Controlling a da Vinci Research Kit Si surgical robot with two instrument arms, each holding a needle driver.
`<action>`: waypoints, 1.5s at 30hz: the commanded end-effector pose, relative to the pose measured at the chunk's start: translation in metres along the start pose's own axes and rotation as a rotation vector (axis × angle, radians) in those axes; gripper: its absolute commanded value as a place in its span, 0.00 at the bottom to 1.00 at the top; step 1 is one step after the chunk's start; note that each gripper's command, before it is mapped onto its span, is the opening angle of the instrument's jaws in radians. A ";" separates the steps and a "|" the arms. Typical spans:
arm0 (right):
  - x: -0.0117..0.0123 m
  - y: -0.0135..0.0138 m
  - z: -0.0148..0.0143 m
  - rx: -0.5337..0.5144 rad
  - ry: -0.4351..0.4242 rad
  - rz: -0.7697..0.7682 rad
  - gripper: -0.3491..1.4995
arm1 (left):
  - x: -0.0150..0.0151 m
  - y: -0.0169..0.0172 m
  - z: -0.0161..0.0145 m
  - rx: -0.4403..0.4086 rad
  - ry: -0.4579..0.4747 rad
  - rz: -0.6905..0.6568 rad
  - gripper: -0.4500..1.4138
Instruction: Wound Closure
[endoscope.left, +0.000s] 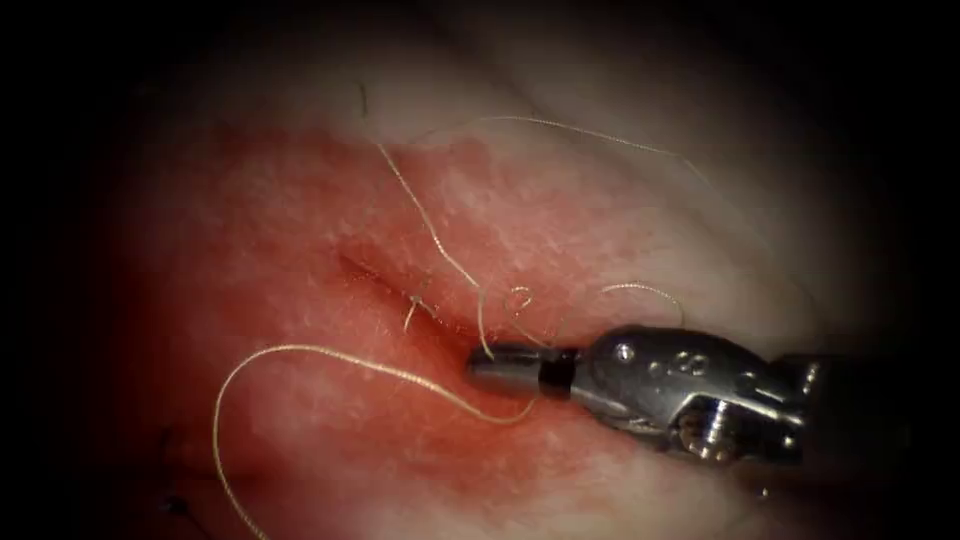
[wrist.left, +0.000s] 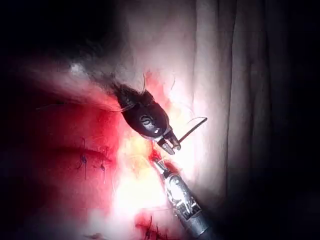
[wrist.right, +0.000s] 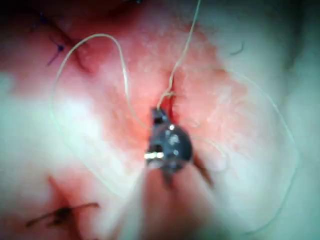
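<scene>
The right pincer (endoscope.left: 500, 368) lies closed on the thread (endoscope.left: 300, 350) beside the cut (endoscope.left: 400, 290) in the tissue (endoscope.left: 560, 220).

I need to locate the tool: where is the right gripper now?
In the endoscope view the right gripper lies at the lower end of the cut, shut on the thread.

Pale thread (endoscope.left: 300, 352) loops loosely across the reddened tissue (endoscope.left: 250, 250) beside the cut (endoscope.left: 385, 285).

endoscope: above-front, close | wrists: along shafts | shared: cut (endoscope.left: 400, 290)
</scene>
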 end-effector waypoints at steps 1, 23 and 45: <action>-0.0002 -0.0002 0.0007 0.007 0.000 -0.006 0.00 | -0.0006 0.0001 0.0006 0.000 0.000 0.000 0.05; 0.0010 -0.0008 0.0012 -0.012 0.030 -0.012 0.76 | -0.0006 0.0003 0.0008 0.004 -0.001 0.000 0.05; 0.0089 -0.0080 -0.0062 0.039 0.089 0.090 0.00 | -0.0024 0.0001 0.0009 -0.004 -0.016 -0.030 0.05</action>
